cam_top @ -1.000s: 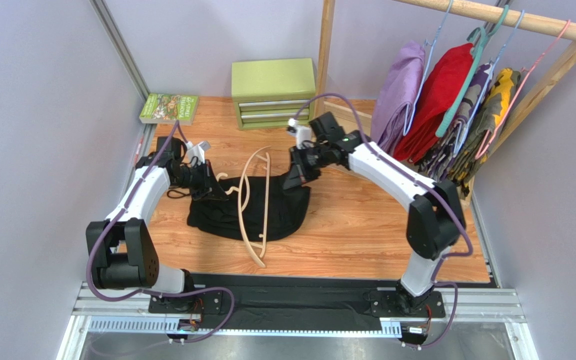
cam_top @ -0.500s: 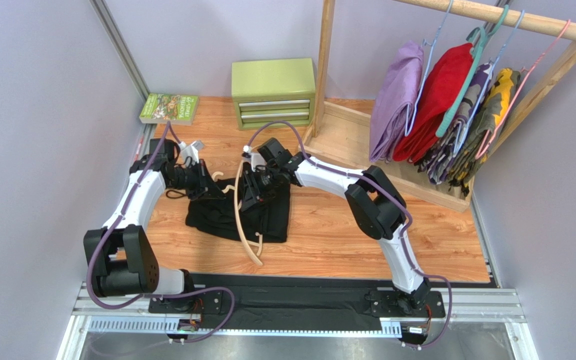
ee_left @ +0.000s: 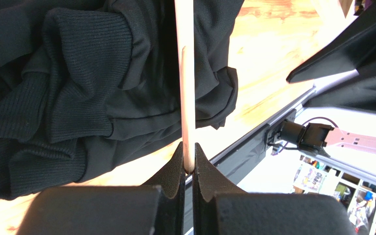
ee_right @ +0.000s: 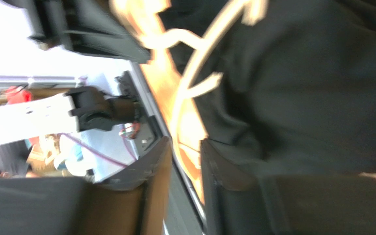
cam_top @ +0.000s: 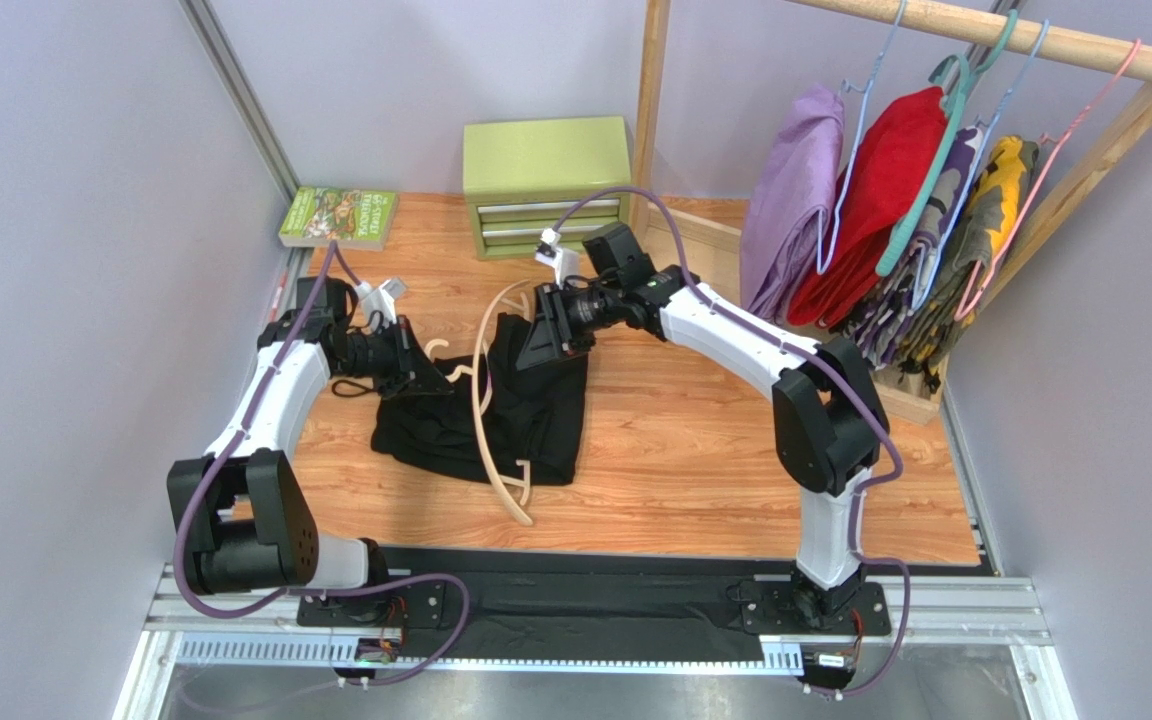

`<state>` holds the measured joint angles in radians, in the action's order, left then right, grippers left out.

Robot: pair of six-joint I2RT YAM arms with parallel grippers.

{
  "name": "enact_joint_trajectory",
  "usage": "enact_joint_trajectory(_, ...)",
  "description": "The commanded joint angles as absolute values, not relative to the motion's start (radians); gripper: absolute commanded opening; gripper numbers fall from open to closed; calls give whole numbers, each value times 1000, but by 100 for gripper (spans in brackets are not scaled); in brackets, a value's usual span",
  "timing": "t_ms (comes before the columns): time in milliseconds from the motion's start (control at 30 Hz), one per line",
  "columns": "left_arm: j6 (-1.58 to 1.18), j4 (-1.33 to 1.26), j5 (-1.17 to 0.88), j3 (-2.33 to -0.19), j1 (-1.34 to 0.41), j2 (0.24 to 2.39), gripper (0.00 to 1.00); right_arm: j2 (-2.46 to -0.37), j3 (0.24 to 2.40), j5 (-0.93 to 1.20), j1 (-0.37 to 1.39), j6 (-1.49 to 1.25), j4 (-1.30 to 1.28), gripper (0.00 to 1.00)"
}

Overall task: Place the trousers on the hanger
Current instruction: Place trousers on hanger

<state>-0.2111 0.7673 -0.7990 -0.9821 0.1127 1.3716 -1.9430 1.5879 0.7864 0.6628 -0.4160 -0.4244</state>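
Two arms are seen reaching inward over a wood-grain bench. At the far left corner a green-covered book is laid flat. Nearer, the left end effector is held well above the left edge of the trousers, a crumpled black heap spread on the bench between the two arms. In the left wrist view its fingers are pressed together on a thin pale rod of the hanger, which is pinched at their tips and runs away over the ribbed black cloth. From above, the hanger is seen held up over the trousers, its curved arm bowed toward the left. Part of the cloth appears to be folded over its straighter bar, of which only the two ends are shown. At the far right corner of the heap the right end effector is held well above the bench. The right wrist view is blurred, but its fingers can be made out standing slightly apart, with the bench showing through the gap and black cloth lying beside the right-hand finger. Behind it a green drawer chest is set against the back wall. Farthest right, a wooden rack is hung with a purple garment, a red garment and other clothes.
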Motion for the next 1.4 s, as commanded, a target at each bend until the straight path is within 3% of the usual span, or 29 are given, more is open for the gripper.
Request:
enact_joint_trajectory(0,-242,726,-865,-985,117,1364,0,-1943,1511,671,655,-354,-437,19)
enact_joint_trajectory(133,-261,710,-882,-986,115,1362,0,-2038,1554,627,681,-336,-433,0)
enact_joint_trajectory(333,-304,683,-902,-980,117,1338,0,-2174,1627,595,788,-347,-410,0)
enact_joint_trajectory(533,-316,684,-894,-980,117,1338,0,-2169,1646,503,864,-333,-422,0)
enact_joint_trajectory(667,-333,672,-888,-970,118,1344,0,-2134,1638,323,867,-295,-477,10)
enact_joint_trajectory(800,-351,649,-905,-962,117,1345,0,-2099,1641,288,862,-227,-511,19)
enact_joint_trajectory(900,-334,661,-900,-966,118,1336,0,-2040,1649,405,832,-216,-514,13)
enact_joint_trajectory(1067,-311,689,-893,-966,118,1332,0,-1957,1654,524,770,-176,-518,11)
enact_joint_trajectory(1367,-298,686,-913,-976,118,1339,0,-2022,1738,399,730,-164,-439,2)
